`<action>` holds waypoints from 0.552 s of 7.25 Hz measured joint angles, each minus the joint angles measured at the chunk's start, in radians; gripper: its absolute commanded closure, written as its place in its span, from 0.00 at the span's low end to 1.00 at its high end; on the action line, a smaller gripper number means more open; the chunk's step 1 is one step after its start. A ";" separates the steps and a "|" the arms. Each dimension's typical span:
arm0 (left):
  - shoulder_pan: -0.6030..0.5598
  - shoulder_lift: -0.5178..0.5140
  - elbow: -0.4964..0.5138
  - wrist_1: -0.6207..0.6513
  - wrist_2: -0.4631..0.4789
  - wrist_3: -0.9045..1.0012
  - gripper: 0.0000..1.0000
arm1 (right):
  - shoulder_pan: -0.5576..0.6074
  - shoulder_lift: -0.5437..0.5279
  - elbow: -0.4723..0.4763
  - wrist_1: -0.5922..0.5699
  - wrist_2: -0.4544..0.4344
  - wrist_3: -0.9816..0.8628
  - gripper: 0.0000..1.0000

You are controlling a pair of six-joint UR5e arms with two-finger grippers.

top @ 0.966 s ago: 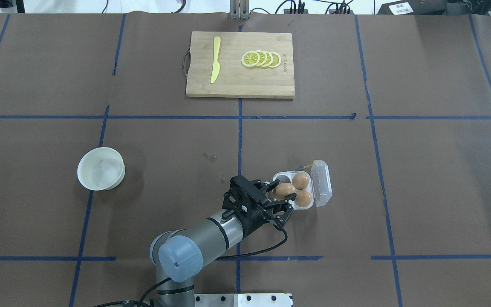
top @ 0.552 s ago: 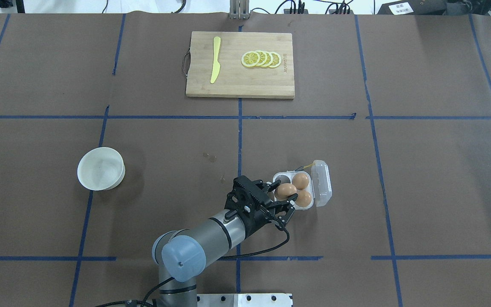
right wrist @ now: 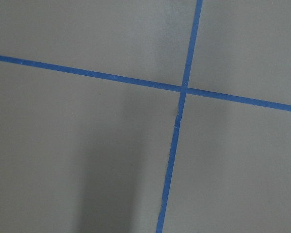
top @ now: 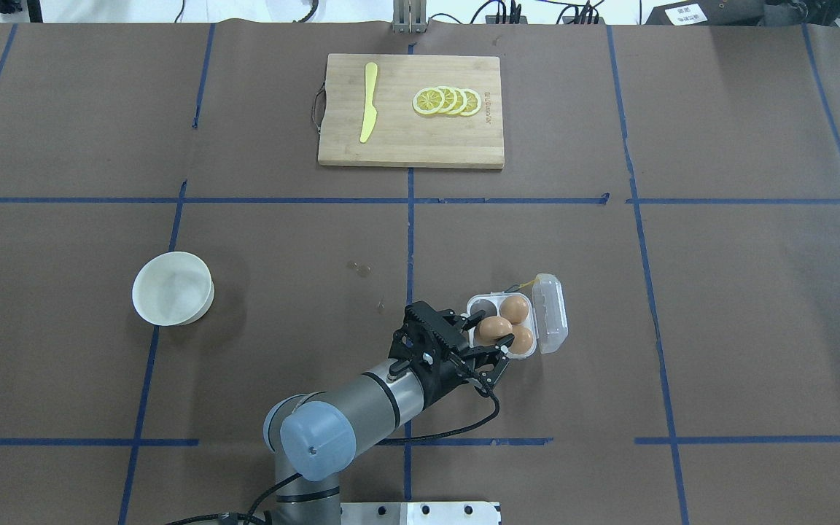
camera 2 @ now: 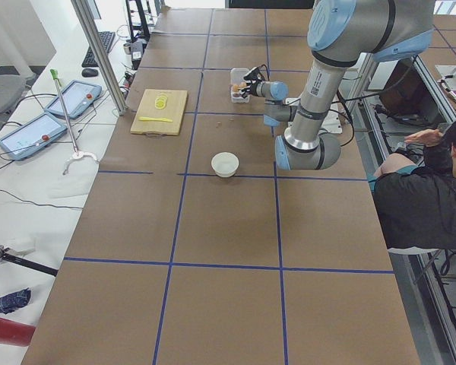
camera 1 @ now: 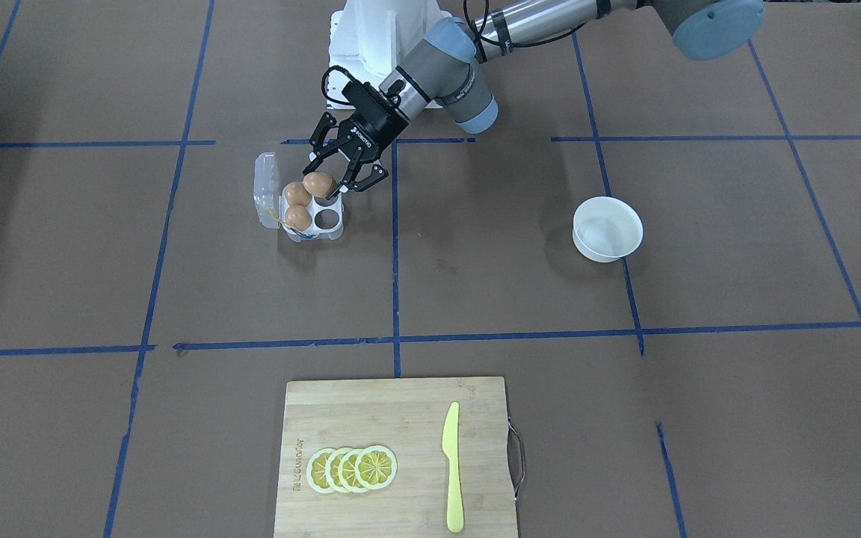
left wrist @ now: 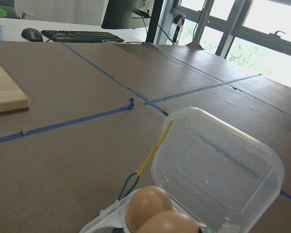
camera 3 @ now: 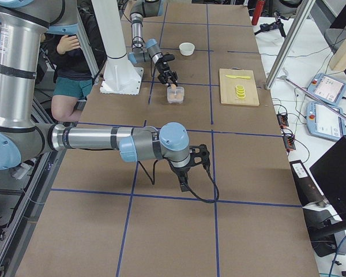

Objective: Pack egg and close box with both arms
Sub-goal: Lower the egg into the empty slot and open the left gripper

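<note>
Holding egg [top: 494, 329] | left gripper [top: 491, 332] part-closed, pinching it | box [top: 483, 304] cell just beneath: descend plumb, release gently once seated

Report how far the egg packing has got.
Done: two orange-brown eggs sit in the clear plastic four-cell carton. In hand: the black left gripper holds a third egg over its cell. Left: release it and shut the open transparent lid; one cell is empty.

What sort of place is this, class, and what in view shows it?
Probably a robotics lab, not a kitchen: a jointed robot arm works at a table gridded with blue tape, control tablets lie on a side bench, and an operator sits nearby.
</note>
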 measured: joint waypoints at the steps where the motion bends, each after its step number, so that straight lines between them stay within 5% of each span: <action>1: 0.000 -0.002 0.000 0.000 -0.006 -0.001 0.41 | 0.000 0.000 0.000 0.000 0.000 0.000 0.00; 4: 0.000 -0.004 -0.001 -0.001 -0.011 -0.001 0.27 | 0.000 0.001 0.000 0.000 0.000 0.000 0.00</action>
